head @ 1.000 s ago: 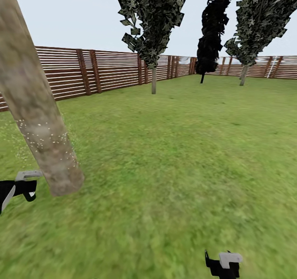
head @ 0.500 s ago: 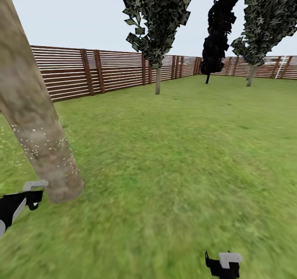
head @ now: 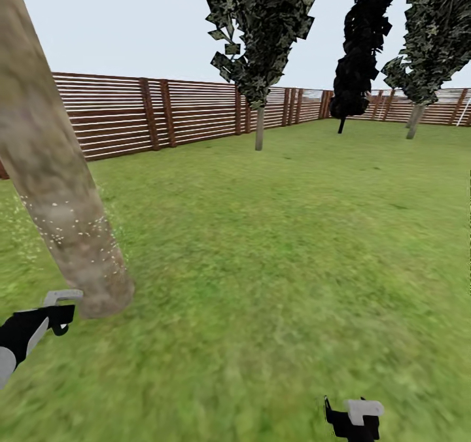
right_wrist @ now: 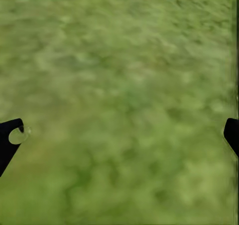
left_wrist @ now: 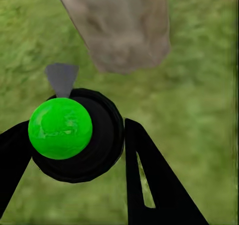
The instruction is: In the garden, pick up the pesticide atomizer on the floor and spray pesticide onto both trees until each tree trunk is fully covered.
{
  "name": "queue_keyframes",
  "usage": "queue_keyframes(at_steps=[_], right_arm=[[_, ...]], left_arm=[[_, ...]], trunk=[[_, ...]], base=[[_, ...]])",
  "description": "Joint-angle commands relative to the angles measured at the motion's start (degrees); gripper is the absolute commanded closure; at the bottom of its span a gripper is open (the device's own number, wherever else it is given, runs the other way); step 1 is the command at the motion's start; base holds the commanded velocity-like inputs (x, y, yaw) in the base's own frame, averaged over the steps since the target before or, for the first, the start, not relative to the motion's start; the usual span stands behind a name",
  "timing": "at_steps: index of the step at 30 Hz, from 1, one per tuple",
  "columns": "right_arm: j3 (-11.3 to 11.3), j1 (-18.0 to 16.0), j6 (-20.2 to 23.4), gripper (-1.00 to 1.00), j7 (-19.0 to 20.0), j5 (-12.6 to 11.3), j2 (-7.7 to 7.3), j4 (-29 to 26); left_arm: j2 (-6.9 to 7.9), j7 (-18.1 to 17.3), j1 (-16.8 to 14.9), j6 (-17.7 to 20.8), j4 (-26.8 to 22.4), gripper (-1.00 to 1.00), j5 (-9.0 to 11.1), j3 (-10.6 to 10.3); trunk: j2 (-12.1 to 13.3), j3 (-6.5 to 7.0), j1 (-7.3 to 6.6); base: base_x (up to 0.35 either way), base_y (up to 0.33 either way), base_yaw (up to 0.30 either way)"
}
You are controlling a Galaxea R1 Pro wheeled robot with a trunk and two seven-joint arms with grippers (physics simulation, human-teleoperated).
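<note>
At trunk base: my left gripper (left_wrist: 74, 150) clamped on atomizer (left_wrist: 74, 135), nozzle aimed at near tree trunk (head: 55, 167), just beside it. Right gripper (right_wrist: 119, 135) spread apart over grass (head: 275, 265). Risk, my judgement: nozzle this close may clip bark or leave upper trunk unsprayed. Second tree (head: 261, 50) stands well beyond trunk, near fence (head: 118, 115); nothing between.

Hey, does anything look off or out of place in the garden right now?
Pale specks dot the near tree trunk's lower part. Otherwise nothing stands out: the fence looks intact, and the left hand holds the green-topped atomizer.
</note>
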Motion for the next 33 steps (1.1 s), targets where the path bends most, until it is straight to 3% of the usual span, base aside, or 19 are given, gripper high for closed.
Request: queue_keyframes(at_steps=[1,5,8,10,11,12,14,16,18,20,21,24,26,28,29,30,31,33], right_arm=[[0.0,0.0,0.0,-1.0,0.0,0.0,0.0,0.0],[0.0,0.0,0.0,-1.0,0.0,0.0,0.0,0.0],[0.0,0.0,0.0,-1.0,0.0,0.0,0.0,0.0],[0.0,0.0,0.0,-1.0,0.0,0.0,0.0,0.0],[0.0,0.0,0.0,-1.0,0.0,0.0,-0.02,0.0],[0.0,0.0,0.0,-1.0,0.0,0.0,0.0,0.0],[0.0,0.0,0.0,-1.0,0.0,0.0,-0.01,0.0],[0.0,0.0,0.0,-1.0,0.0,0.0,0.0,0.0],[0.0,0.0,0.0,-1.0,0.0,0.0,0.0,0.0],[0.0,0.0,0.0,-1.0,0.0,0.0,0.0,0.0],[0.0,0.0,0.0,-1.0,0.0,0.0,0.0,0.0],[0.0,0.0,0.0,-1.0,0.0,0.0,-0.02,0.0],[0.0,0.0,0.0,-1.0,0.0,0.0,-0.01,0.0],[0.0,0.0,0.0,-1.0,0.0,0.0,0.0,0.0],[0.0,0.0,0.0,-1.0,0.0,0.0,0.0,0.0],[0.0,0.0,0.0,-1.0,0.0,0.0,0.0,0.0],[0.0,0.0,0.0,-1.0,0.0,0.0,0.0,0.0],[0.0,0.0,0.0,-1.0,0.0,0.0,0.0,0.0]], left_arm=[[0.0,0.0,0.0,0.0,0.0,1.0,0.0,0.0],[-0.12,0.1,0.0,0.0,-0.3,1.0,0.4,0.1],[-2.26,0.1,0.0,0.0,-0.8,1.0,0.4,0.3],[-2.67,0.1,0.0,0.1,-1.5,1.0,0.4,0.8],[-1.87,0.1,0.0,0.1,-3.2,1.0,0.3,2.4],[-0.15,-0.2,0.0,0.2,-3.9,1.0,0.3,4.8],[0.29,-0.6,0.0,0.0,-4.4,1.0,0.4,6.8],[-1.96,-0.4,-0.1,0.0,-4.6,1.0,0.1,6.8],[-3.05,-0.2,-0.2,0.2,-6.1,1.0,-0.1,6.6],[-2.57,0.2,-0.1,0.5,-6.8,1.0,-0.3,6.9],[-1.3,1.2,0.0,0.3,-6.6,1.0,-0.3,7.0],[-0.27,1.6,0.1,0.3,-6.2,1.0,-0.4,7.1],[1.29,1.4,0.1,0.6,-6.0,1.0,-0.3,7.1],[1.2,1.1,0.1,0.6,-4.0,1.0,-0.3,6.5],[0.65,0.8,0.1,0.6,-3.0,1.0,-0.2,5.1],[-1.04,-0.6,0.1,0.8,-2.3,1.0,-0.2,0.1],[-1.48,-2.0,0.0,1.2,-2.2,1.0,-0.1,-2.8],[-1.42,-8.0,-0.5,4.3,-2.5,1.0,0.1,-4.6]], trunk=[[0.0,0.0,0.0],[0.0,0.0,0.0],[0.0,0.0,0.0],[0.0,0.0,0.0],[0.0,0.0,0.0],[0.0,0.0,0.0],[0.0,0.0,0.0],[0.0,0.0,0.0],[0.0,0.0,0.0],[0.0,0.0,0.0],[0.0,0.0,0.0],[0.0,0.0,0.0],[0.0,0.0,0.0],[0.0,0.0,0.0],[0.0,0.0,0.0],[0.0,0.0,0.0],[0.0,0.0,0.0],[0.0,0.0,0.0]], base=[[0.001,-0.272,0.0],[0.183,-0.213,0.117],[0.238,-0.184,0.267],[0.24,-0.182,0.259],[0.24,-0.179,0.093],[0.24,-0.178,0.024],[0.24,-0.178,0.005],[0.246,-0.174,0.08],[0.29,-0.106,0.227],[0.272,-0.023,0.267],[0.073,-0.004,0.276],[0.016,-0.001,0.277],[0.001,0.0,0.275],[0.0,0.0,0.13],[0.0,0.0,0.045],[0.0,0.0,0.012],[0.0,0.0,0.005],[0.0,0.0,0.001]])
